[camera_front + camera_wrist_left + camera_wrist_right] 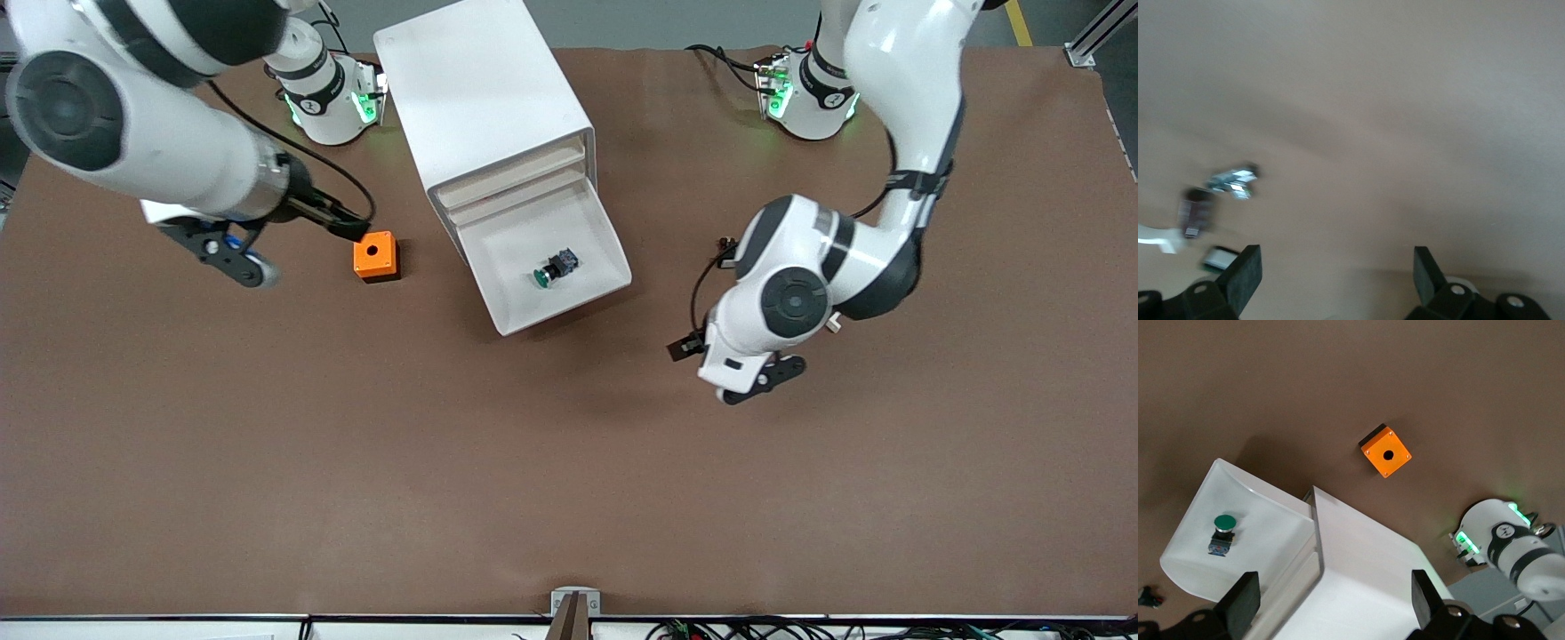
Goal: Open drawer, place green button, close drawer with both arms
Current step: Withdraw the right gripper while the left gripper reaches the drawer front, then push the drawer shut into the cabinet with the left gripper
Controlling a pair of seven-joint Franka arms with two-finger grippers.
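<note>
Already the button (556, 267) lies in the pulled-out drawer (582, 298); only closing remains, with left hand (757, 378) and right hand (233, 255) both open, empty.

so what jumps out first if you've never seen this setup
The white cabinet mid-table with one drawer pulled out, a green-capped button lying in it. Beside it, toward the right arm's end, sits an orange box. Both arms hang empty: right gripper open near the box, left gripper open over bare table.
</note>
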